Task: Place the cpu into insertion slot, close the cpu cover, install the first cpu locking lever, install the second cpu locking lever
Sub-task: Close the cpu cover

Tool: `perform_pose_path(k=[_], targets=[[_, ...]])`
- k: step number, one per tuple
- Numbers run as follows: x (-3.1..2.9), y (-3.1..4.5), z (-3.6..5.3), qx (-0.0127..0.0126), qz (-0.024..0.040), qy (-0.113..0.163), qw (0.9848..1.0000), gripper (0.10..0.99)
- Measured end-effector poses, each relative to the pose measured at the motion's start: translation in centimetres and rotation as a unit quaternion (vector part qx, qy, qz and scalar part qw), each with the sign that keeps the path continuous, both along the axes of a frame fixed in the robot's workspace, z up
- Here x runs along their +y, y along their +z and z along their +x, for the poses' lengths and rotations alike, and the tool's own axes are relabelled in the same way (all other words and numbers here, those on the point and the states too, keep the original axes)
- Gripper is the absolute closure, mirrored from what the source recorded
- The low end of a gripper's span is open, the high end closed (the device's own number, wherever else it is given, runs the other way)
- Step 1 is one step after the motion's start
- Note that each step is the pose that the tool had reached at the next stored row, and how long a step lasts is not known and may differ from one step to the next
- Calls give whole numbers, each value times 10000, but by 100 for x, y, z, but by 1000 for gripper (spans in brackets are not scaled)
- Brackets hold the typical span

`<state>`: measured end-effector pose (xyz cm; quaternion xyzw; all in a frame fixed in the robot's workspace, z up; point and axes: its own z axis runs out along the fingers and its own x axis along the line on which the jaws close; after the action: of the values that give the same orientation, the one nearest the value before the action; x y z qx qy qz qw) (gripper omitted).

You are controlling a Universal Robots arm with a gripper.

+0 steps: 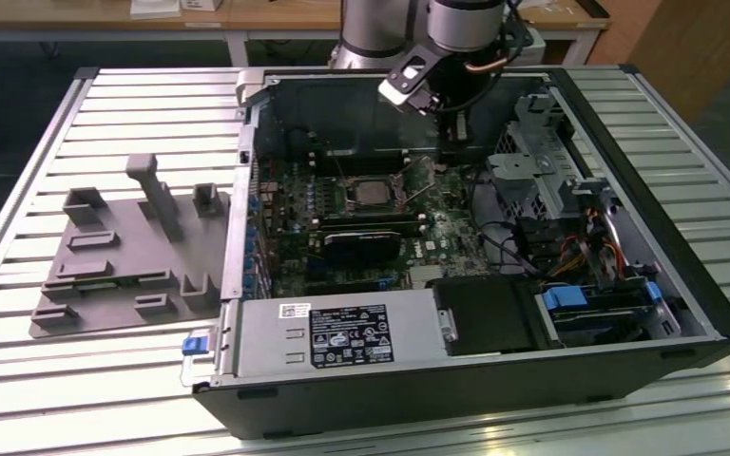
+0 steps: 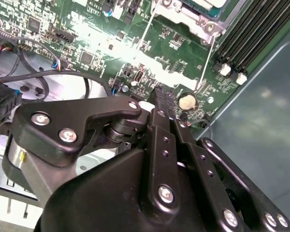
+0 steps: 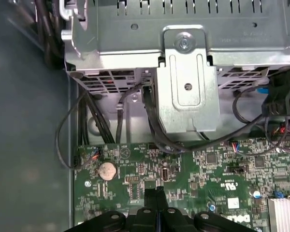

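Note:
In the exterior view the cpu (image 1: 368, 190) lies flat, its dull silver top up, in the insertion slot (image 1: 342, 182) on the green board. A corner of the silvery cpu cover (image 2: 191, 18) shows in the second wrist view; I cannot tell whether it lies fully down. Two thin wire locking levers (image 2: 144, 36) (image 2: 206, 60) run out from the socket over the board. My gripper (image 1: 454, 114) hangs inside the case toward the exterior view's right of the socket, above a coin battery (image 3: 107, 169). Its black fingertips (image 3: 150, 192) are pressed together, shut on nothing (image 2: 162, 93).
A metal drive cage (image 3: 188, 72) with black cables stands just beyond the gripper. A black card (image 1: 365, 242) and the power supply (image 1: 339, 337) lie nearer the case front. A grey fixture (image 1: 124, 256) sits on the slatted table at the exterior view's left.

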<state>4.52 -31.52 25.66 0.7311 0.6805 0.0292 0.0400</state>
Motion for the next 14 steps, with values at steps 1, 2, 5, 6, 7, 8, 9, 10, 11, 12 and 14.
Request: perform_pose_path(k=[1, 2, 5, 6, 7, 8, 9, 10, 11, 12, 14], targets=[[0, -6, 9, 2, 0, -3, 10000, 984], [0, -15, 19, 4, 0, -7, 10000, 984], [0, -58, 43, 10, 0, -12, 10000, 984], [0, -73, 51, 13, 0, -13, 10000, 984], [0, -87, 58, 16, 0, -15, 10000, 984], [0, -100, 64, 19, -1, -16, 10000, 984], [0, -110, 69, 21, -1, -18, 10000, 984], [0, -118, 74, 23, 0, -20, 10000, 984], [0, -125, 78, 24, 0, -21, 10000, 984], [0, -128, 78, 25, 0, -22, 10000, 984], [0, -128, 78, 25, -2, -21, 10000, 984]])
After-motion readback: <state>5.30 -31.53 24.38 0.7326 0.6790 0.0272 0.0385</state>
